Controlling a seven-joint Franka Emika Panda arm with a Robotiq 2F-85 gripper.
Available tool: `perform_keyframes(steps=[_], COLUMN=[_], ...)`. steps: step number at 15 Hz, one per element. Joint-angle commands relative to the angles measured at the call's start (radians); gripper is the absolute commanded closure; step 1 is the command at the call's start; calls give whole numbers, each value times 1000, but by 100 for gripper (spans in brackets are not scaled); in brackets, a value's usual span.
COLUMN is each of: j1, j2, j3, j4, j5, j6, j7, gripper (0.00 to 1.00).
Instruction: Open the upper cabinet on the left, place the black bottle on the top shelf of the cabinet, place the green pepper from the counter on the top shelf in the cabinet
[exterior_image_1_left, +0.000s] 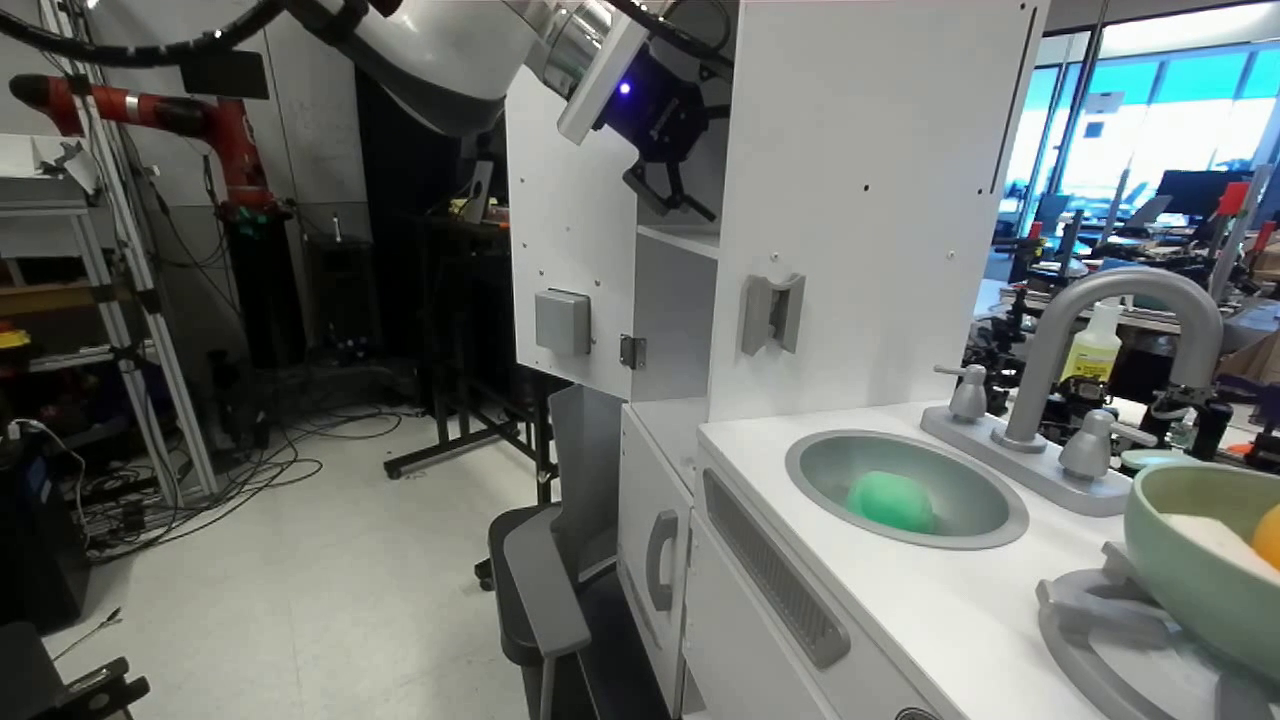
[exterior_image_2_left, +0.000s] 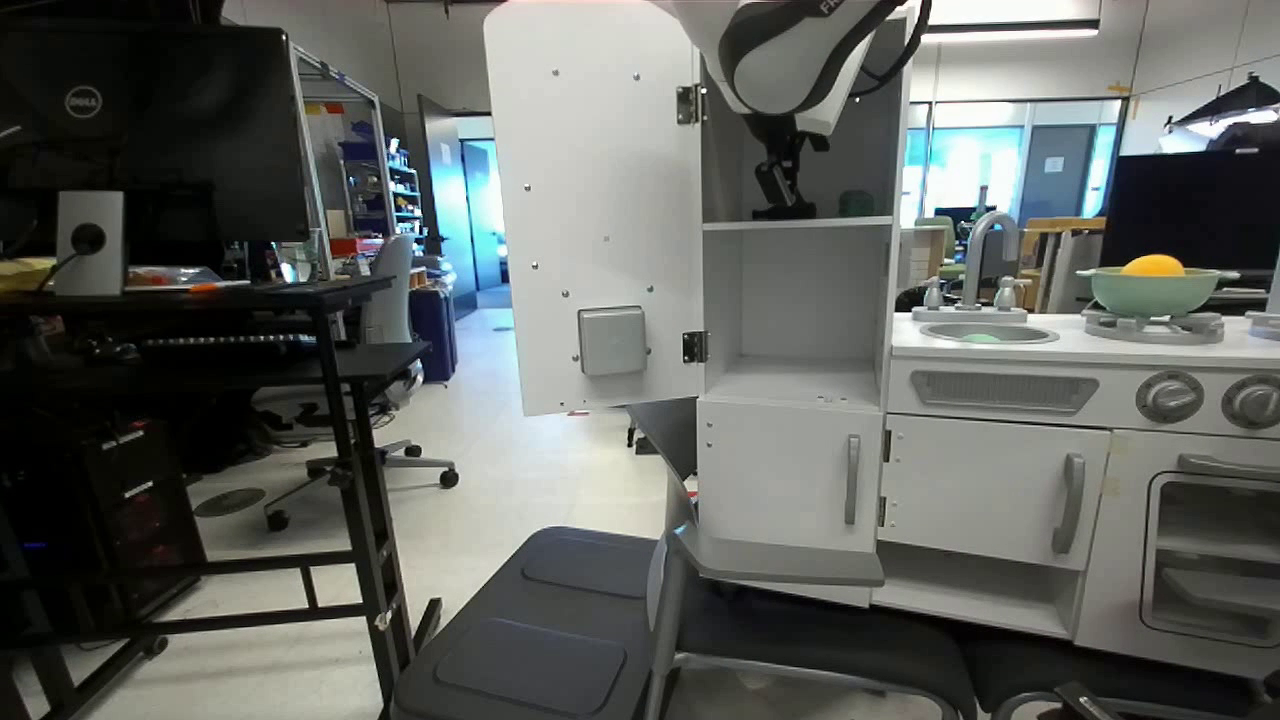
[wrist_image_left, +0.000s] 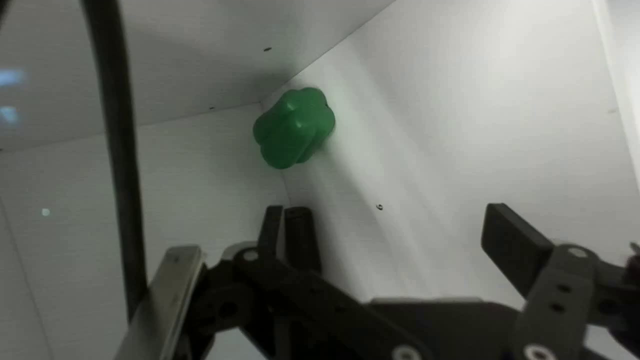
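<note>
Upper cabinet (exterior_image_1_left: 860, 230): tall, matt white board, flat and stiff-looking, dotted with small holes.
Worktop (exterior_image_1_left: 940, 600): smooth white slab beside the upper cabinet, with a dull grey round sink (exterior_image_1_left: 970, 500) let in.
Door (exterior_image_2_left: 600, 200): white panel, rounded at the top, swung well out from the upper cabinet on metal hinges (exterior_image_2_left: 694, 347).
Top shelf (exterior_image_2_left: 830, 223): thin flat board inside the upper cabinet; looks sleek enough for things to slide.
Claw (wrist_image_left: 392, 237): black, within the upper cabinet at the top shelf, fingers spread wide, gripping nothing.
Green pepper (wrist_image_left: 295, 127): on the top shelf, in an inner corner of the upper cabinet; glossy, lobed, blunt. Probably light, fairly stiff, slightly slippery, hard to damage.
Pepper's hold: across two opposite lobes at mid-body; the corner walls would crowd a finger there.
Black bottle (wrist_image_left: 304, 237): judged to be the dark slim cylinder inside the upper cabinet, partly hidden by a finger; upright or lying, cannot tell. Likely light and hard, tippy if standing; best pinched round its straight body.
</note>
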Motion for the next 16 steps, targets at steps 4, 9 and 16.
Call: perform_keyframes(steps=[4, 9, 16], j1=[19, 11, 1], j2=[-70, -222, -520], j3=[56, 161, 221], j4=[-66, -267, -608], j5=[100, 174, 309], j6=[-7, -12, 14], j7=[-232, -408, -518], gripper=[0, 0, 0])
